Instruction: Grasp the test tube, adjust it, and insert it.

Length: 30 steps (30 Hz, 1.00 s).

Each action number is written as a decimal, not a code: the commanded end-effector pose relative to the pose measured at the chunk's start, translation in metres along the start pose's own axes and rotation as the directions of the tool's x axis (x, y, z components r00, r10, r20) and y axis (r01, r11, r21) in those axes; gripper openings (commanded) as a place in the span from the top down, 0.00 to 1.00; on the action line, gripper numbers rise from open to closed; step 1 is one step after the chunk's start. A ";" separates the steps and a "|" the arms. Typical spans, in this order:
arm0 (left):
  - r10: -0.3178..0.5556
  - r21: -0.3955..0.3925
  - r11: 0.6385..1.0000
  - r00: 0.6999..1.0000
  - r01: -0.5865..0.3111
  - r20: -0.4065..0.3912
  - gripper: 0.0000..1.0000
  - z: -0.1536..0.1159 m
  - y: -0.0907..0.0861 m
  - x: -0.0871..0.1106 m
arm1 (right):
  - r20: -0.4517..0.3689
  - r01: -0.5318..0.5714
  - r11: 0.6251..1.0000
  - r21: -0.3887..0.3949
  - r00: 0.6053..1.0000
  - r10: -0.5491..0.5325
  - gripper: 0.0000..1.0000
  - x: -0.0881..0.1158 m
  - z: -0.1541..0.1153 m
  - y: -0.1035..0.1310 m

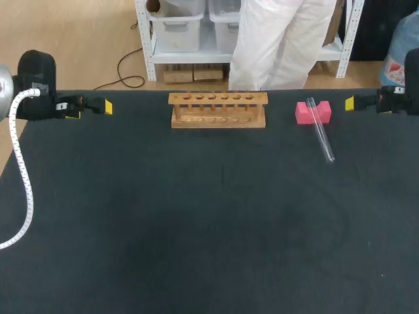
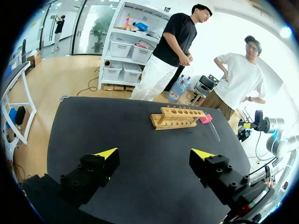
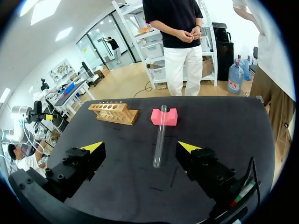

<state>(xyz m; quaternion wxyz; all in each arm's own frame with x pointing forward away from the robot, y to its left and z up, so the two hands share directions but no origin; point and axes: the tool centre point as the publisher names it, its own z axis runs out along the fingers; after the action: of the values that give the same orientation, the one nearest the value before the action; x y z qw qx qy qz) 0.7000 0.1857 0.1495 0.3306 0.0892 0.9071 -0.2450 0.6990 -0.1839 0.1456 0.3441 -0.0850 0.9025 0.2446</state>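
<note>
From the left wrist, the left gripper [image 2: 154, 154] stands wide open above the black table [image 2: 117, 126] with nothing in its grasp. Well ahead stands the wooden rack [image 2: 176, 117], the pink block [image 2: 205, 119] near its end, and the glass test tube [image 2: 214, 130] sloping down off the block.

From the right wrist, the right gripper [image 3: 140, 147] is likewise spread wide and holds nothing. The tube lies ahead of it, touching neither finger, clear, its far end propped in the block's notch.

From the head camera, both grippers sit near the table's far corners, and the tube lies right of the rack, near the right gripper.
</note>
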 end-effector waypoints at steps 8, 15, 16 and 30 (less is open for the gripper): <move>-0.001 -0.008 1.000 1.000 0.001 -0.005 0.00 0.000 -0.001 -0.001 | -0.001 0.000 1.000 0.009 1.000 0.000 0.00 0.000 -0.001 0.002; 0.018 0.017 1.000 1.000 -0.018 0.007 0.00 0.001 0.003 -0.002 | -0.001 0.000 1.000 0.009 1.000 0.000 0.00 0.000 -0.001 0.002; 0.035 0.038 0.999 0.999 -0.035 0.013 0.00 0.001 0.005 -0.004 | -0.001 0.000 1.000 0.009 1.000 0.000 0.00 0.000 -0.001 0.002; 0.323 0.340 0.852 0.911 -0.397 0.256 0.00 -0.009 0.036 -0.038 | -0.001 0.000 1.000 0.009 1.000 0.000 0.00 0.000 -0.001 0.002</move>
<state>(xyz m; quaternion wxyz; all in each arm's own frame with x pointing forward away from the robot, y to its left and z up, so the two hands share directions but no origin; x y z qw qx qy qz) 0.7364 0.2108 0.1691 0.3939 0.2202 0.8609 -0.2350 0.6991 -0.1839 0.1456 0.3440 -0.0850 0.9026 0.2446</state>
